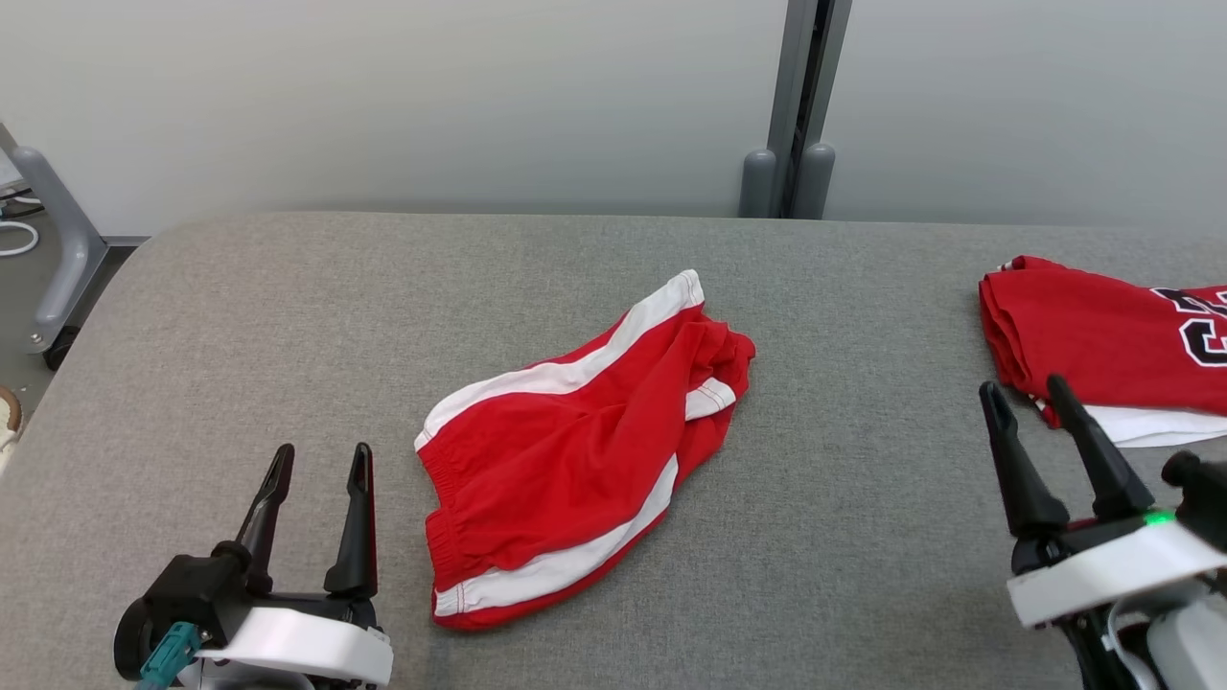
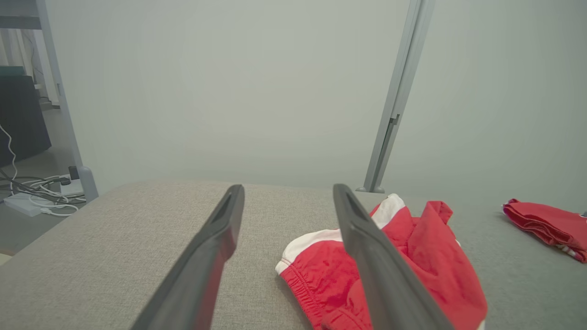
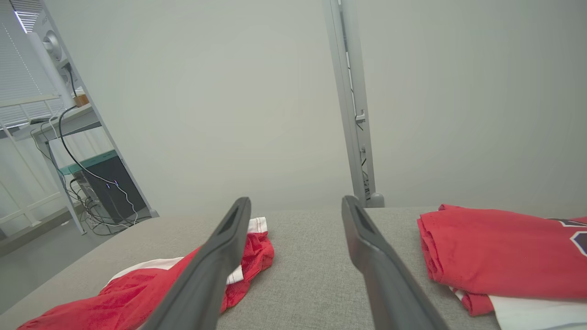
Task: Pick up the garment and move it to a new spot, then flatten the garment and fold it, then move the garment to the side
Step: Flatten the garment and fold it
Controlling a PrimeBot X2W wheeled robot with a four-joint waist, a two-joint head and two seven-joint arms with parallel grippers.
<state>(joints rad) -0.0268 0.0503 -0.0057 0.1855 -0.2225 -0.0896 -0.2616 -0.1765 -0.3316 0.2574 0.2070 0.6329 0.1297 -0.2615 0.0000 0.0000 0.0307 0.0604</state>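
Two grippers spread, nothing picked up yet

Judging by the lie of the red fabric shorts with white side stripes [image 1: 556,450]: rumpled and partly doubled over at the middle of the grey cloth-covered table [image 1: 863,537], not flattened, not folded, not set aside. Looks like the very start, with pick-up, relocation, smoothing, folding and moving aside all left to do.

Just beside the near end of the shorts, on the robot's left: the left two-fingered dark gripper [image 1: 323,450], fingers apart, holding nothing. Well apart on the other side: the right two-fingered dark gripper [image 1: 1021,385], likewise spread and empty, tips near the edge of a folded red jersey with black-and-white lettering [image 1: 1102,335].

Worth minding that jersey: takes up the right end of the table, so probably limits room there for laying the shorts aside. Beyond the far edge, a grey metal post [image 1: 800,96] against a pale wall [image 1: 383,96]; likely no hindrance.
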